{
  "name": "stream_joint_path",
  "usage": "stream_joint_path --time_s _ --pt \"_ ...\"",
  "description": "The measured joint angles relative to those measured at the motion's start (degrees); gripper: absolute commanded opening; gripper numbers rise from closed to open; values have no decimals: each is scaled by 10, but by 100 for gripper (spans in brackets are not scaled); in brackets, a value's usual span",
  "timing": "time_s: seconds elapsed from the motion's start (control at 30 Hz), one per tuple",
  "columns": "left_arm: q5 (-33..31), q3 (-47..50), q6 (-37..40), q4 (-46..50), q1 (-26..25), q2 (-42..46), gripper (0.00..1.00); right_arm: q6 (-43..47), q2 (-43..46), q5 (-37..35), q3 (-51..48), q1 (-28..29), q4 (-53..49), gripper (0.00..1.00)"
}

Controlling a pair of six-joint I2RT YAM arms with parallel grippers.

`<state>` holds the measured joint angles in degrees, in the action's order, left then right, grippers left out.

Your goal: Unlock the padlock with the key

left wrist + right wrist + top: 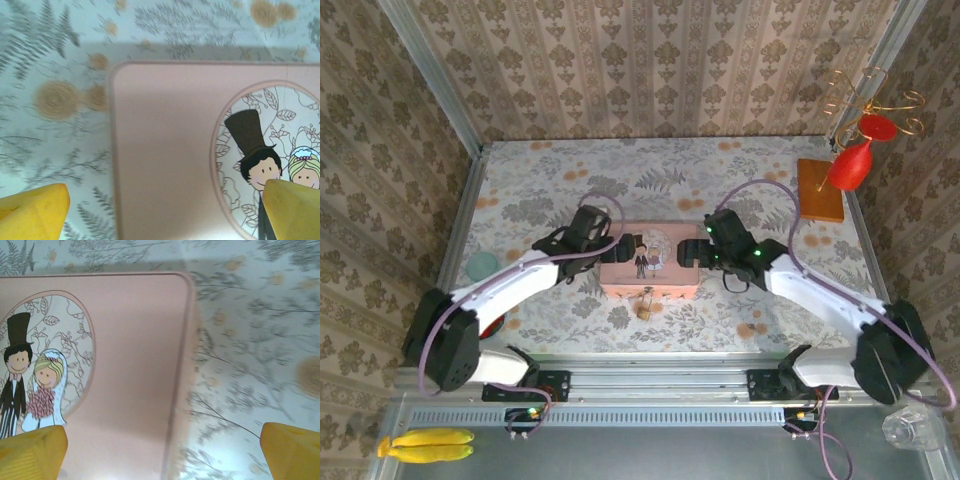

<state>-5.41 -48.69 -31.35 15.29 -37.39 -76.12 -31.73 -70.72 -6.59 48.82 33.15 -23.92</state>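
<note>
A tiny brass padlock [645, 304] hangs at the front wall of the pink tin [650, 285] in the top view. I cannot make out the key. My left gripper [617, 250] hovers over the tin's left end, open; its yellow fingertips [33, 212] straddle the left edge of the tin's lid [165, 150], with nothing between them. Over the right end my right gripper [692, 253] is also open. Its fingertips [31, 452] stand either side of the lid's right edge [182, 365] and hold nothing.
A wooden block [819, 190] with a red bulb [852, 165] and gold wire stands at the back right. A teal disc [481, 264] lies at the table's left edge. Bananas [425, 444] and a glass [905, 428] lie below the rail.
</note>
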Motion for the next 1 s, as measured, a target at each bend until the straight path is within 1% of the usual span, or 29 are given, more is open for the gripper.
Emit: stream_joint_path --time_s 0.1,0.17,0.27,0.33,0.4,0.5,0.53,0.57,0.6,0.67,0.7,0.8,1.0 --pt "-18 33 17 -10 16 46 100 -5 70 -16 -31 0 -45 94" --pt "-30 59 30 -22 26 68 100 -20 110 -21 -57 0 -79 90" --pt "-40 97 44 -43 34 90 100 -54 148 -22 -87 0 -124 87" --pt "-46 122 56 -63 37 104 100 -87 171 -14 -111 0 -147 79" --pt "-50 146 66 -88 37 117 100 -117 183 -4 -131 0 -162 76" --pt "-51 180 79 -128 39 138 100 -151 180 -3 -155 0 -187 76" --pt "-49 191 82 -142 42 146 100 -162 174 -3 -162 0 -196 77" --pt "-45 198 84 -149 45 151 100 -168 169 -3 -167 0 -201 81" --pt "-41 206 85 -156 52 159 100 -174 162 -4 -171 1 -208 81" --pt "-36 218 85 -165 65 178 100 -186 150 -5 -174 2 -220 78" --pt "-34 224 85 -169 72 189 100 -193 146 -6 -174 2 -222 74" --pt "-28 232 84 -176 87 217 100 -206 134 -10 -174 3 -226 68" --pt "-18 236 78 -183 94 249 100 -228 82 -7 -174 9 -214 67"
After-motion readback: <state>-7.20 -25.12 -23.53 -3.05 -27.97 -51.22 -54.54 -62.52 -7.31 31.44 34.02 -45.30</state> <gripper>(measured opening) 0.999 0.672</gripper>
